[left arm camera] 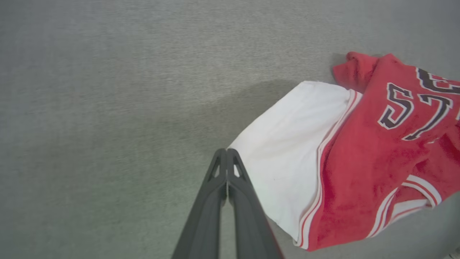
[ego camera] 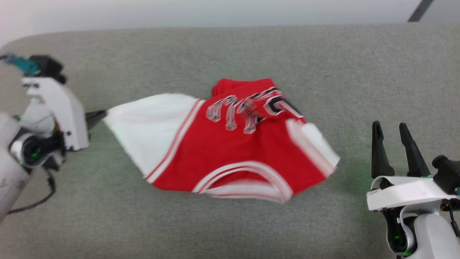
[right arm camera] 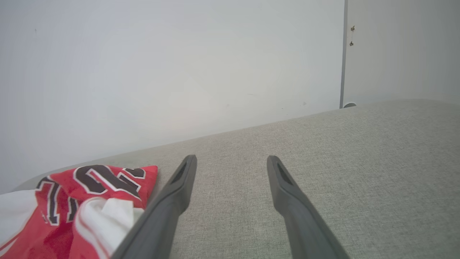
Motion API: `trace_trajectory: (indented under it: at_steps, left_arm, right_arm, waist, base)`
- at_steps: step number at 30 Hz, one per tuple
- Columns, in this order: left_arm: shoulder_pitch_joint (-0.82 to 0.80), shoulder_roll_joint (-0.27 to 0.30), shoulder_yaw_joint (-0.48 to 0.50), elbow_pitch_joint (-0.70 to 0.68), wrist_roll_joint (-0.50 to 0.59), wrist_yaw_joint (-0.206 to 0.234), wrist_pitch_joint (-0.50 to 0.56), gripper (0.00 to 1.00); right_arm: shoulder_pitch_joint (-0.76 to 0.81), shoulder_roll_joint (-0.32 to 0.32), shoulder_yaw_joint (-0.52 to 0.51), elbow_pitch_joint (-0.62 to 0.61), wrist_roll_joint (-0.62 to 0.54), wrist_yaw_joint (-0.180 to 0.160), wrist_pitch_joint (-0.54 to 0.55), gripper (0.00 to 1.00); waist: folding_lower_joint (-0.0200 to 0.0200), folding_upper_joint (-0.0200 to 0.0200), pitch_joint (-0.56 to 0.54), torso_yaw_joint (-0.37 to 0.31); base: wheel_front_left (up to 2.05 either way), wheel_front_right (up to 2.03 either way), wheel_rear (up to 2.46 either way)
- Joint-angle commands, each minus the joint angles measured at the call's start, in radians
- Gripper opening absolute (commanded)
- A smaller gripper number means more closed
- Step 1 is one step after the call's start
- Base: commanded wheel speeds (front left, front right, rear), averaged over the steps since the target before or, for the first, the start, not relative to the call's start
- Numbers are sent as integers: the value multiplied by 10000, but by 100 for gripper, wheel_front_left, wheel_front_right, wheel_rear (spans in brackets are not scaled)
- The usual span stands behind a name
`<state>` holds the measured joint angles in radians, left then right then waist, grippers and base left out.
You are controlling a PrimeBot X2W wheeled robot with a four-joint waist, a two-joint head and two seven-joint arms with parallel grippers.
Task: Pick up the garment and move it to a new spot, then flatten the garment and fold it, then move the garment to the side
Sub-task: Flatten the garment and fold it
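**Left hand pinches a sleeve of the red jersey shirt on a grey surface**

A red jersey shirt point(ego camera: 233, 151) lies crumpled near the middle of a grey fabric-covered surface point(ego camera: 230, 50), slightly blurred in the head view. It has white short sleeves edged with red and white stripes. Black letters outlined in white run across the part farthest from the robot. A curved striped band lies along the edge nearest the robot.

The left hand point(ego camera: 99, 116) reaches in from the robot's left with its two dark fingers pressed together. They are closed on the tip of one white sleeve point(ego camera: 151, 126), which is drawn out to a point at the fingertips. The left wrist view shows the same closed fingers point(left arm camera: 227, 153) meeting the sleeve's corner, with the shirt point(left arm camera: 359, 162) spreading away to that view's right.

The other white sleeve point(ego camera: 316, 144) is bunched on the robot's right side of the shirt.

The right hand point(ego camera: 390, 126) sits low at the robot's right, apart from the shirt, its fingers spread wide and holding nothing. The right wrist view shows those spread fingers point(right arm camera: 231, 160) above bare grey fabric, the shirt point(right arm camera: 64, 205) at that view's lower left and a pale wall point(right arm camera: 179, 72) behind
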<state>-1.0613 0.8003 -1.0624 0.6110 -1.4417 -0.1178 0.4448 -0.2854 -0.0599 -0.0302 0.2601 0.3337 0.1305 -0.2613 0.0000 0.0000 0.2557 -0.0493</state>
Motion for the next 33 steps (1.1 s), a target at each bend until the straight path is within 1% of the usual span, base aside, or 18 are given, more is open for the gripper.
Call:
trace_trajectory:
  at_steps: [1, 5, 8, 11, 12, 13, 14, 15, 17, 19, 21, 22, 26, 28, 31, 33]
  left_arm:
    - [159, 55, -34, 87, 96, 95, -110, 0]
    - [539, 130, -140, 576, 213, 331, -360, 0]
    - [795, 10, -201, 938, 242, 403, -533, 0]
    - [890, -41, -381, 1164, 510, 447, -695, 0]
    - [901, -82, -366, 1243, 528, 435, -852, 17]
    - [937, -157, -338, 1311, 531, 415, -975, 41]
    - [981, -232, -314, 1344, 539, 377, -1140, 88]
    - [1013, -276, -265, 1370, 561, 353, -1357, 100]
    - [1092, -307, -206, 1359, 687, 291, -1886, 100]
    - [1241, -388, -107, 1140, 795, 300, -2603, 100]
    - [1454, -351, 27, 969, 1002, 285, -3619, 100]
    - [1636, -434, 89, 827, 1064, 302, -4134, 100]
    - [2458, -741, 354, 157, 1213, 578, -6091, 100]
    - [2882, -820, 502, -222, 1396, 870, -6757, 100]
    - [3547, -1099, 933, -938, 1853, 1426, -7070, 100]
    - [3931, -1266, 1837, -1649, 2632, 1850, -7104, 100]
  right_arm:
    - [162, -59, -39, 21, -26, 4, -50, 100]
    - [265, -114, -10, 49, -25, 4, -50, 100]
    - [279, -178, 60, 64, -28, 4, -42, 100]
    - [267, -308, 207, 45, -125, 4, 80, 100]
    - [249, -367, 325, 7, -120, 4, 155, 100]
    - [231, -447, 447, -32, -113, 4, 231, 100]
    - [216, -551, 559, -63, -108, 4, 303, 100]
    - [196, -674, 694, -101, -114, 4, 404, 100]
    - [140, -962, 1074, -184, -91, 4, 701, 100]
    - [94, -1413, 1630, -283, -37, 4, 1173, 100]
    - [28, -1993, 2421, -470, 141, 4, 1794, 100]
    - [-3, -2301, 2779, -600, 320, 4, 2115, 100]
    - [-210, -3632, 3974, -1385, 1009, 4, 3324, 100]
    - [-361, -4311, 4570, -1831, 1442, 4, 3959, 100]
    - [-673, -5253, 5283, -2543, 2111, 3, 4759, 100]
    - [-813, -5818, 5656, -2943, 2619, 3, 5262, 100]
  waist:
    - [0, 0, -251, 255]
    - [0, 0, -233, 161]
    - [0, 0, -221, 42]
    - [0, 0, -228, -23]
    - [0, 0, -230, -32]
    - [0, 0, -239, -36]
    - [0, 0, -254, -32]
    - [0, 0, -269, -24]
    - [0, 0, -315, 22]
    - [0, 0, -376, 129]
    - [0, 0, -414, 252]
    - [0, 0, -436, 348]
    - [0, 0, -466, 789]
    - [0, 0, -414, 1012]
    - [0, 0, -294, 1402]
    - [0, 0, -173, 1665]
  base:
    - [0, 0, 0]
    - [0, 0, 0]
    - [0, 0, 0]
    - [0, 0, 0]
    - [0, 0, 0]
    - [0, 0, 0]
    - [0, 0, 0]
    - [0, 0, 0]
    - [0, 0, 0]
    - [0, 0, 0]
    - [0, 0, 0]
    - [0, 0, 0]
    - [0, 0, 0]
    - [0, 0, 0]
    - [0, 0, 0]
    - [0, 0, 0]
